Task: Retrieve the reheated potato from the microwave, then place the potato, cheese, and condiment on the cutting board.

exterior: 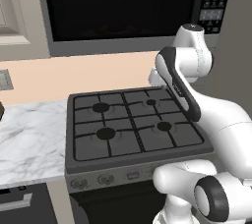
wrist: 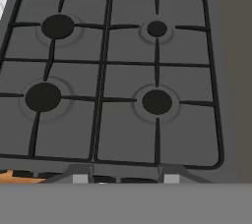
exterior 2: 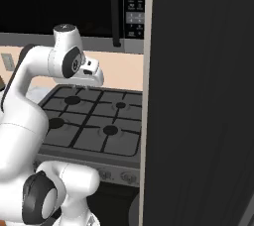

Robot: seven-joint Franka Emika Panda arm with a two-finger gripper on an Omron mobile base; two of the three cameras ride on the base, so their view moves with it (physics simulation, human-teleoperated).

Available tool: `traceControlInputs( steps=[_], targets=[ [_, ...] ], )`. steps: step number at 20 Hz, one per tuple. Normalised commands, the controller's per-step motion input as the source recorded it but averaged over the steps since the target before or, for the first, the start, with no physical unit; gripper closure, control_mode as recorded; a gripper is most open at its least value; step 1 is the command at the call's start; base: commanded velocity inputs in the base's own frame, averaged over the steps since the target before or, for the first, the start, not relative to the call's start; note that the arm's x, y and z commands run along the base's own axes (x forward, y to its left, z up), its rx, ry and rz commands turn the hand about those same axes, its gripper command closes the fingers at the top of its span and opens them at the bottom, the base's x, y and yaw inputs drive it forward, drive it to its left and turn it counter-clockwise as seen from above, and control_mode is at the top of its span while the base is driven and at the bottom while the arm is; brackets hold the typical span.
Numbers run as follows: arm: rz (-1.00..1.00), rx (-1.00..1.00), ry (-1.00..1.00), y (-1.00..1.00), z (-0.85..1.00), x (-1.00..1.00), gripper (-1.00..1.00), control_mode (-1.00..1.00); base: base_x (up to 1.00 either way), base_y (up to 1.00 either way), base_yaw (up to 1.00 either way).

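The microwave (exterior: 123, 7) hangs above the stove with its wide dark glass door closed and its button panel (exterior: 216, 2) at the right; it also appears as the microwave (exterior 2: 64, 2) in the right base view. My gripper (exterior 2: 82, 86) hovers over the front of the stove, below the microwave, and points down at the burners. In the hand view the gripper (wrist: 125, 176) is open, its tips wide apart with nothing between them. The potato, cheese, condiment and cutting board are out of view.
A black four-burner gas stove (exterior: 133, 120) lies right under the hand. A white marble counter (exterior: 29, 139) extends to its left, with a dark object (exterior: 1, 111) cut off at the edge. A tall dark panel (exterior 2: 198, 96) stands close on the right.
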Motion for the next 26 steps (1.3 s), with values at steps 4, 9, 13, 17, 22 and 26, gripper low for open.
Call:
traceControlInputs(
  steps=[4,9,13,17,22,26],
  targets=[
    [0.00,0.00,-0.01,0.00,0.00,-0.02,-1.00,-1.00,0.00,0.00,0.00],
    [-0.07,0.00,-0.08,-0.04,0.00,-0.17,-1.00,-1.00,0.00,0.00,0.00],
    [-0.15,0.00,-0.40,-0.10,0.03,-0.32,-1.00,-1.00,0.00,0.00,0.00],
    [-0.04,0.00,-0.32,-0.13,0.22,-0.16,-1.00,-1.00,0.00,0.00,0.00],
    [0.00,0.00,-0.26,-0.15,0.37,-0.12,-1.00,-1.00,0.00,0.00,0.00],
    [0.00,-0.01,-0.15,-0.13,0.54,-0.06,-1.00,-1.00,0.00,0.00,0.00]
  ],
)
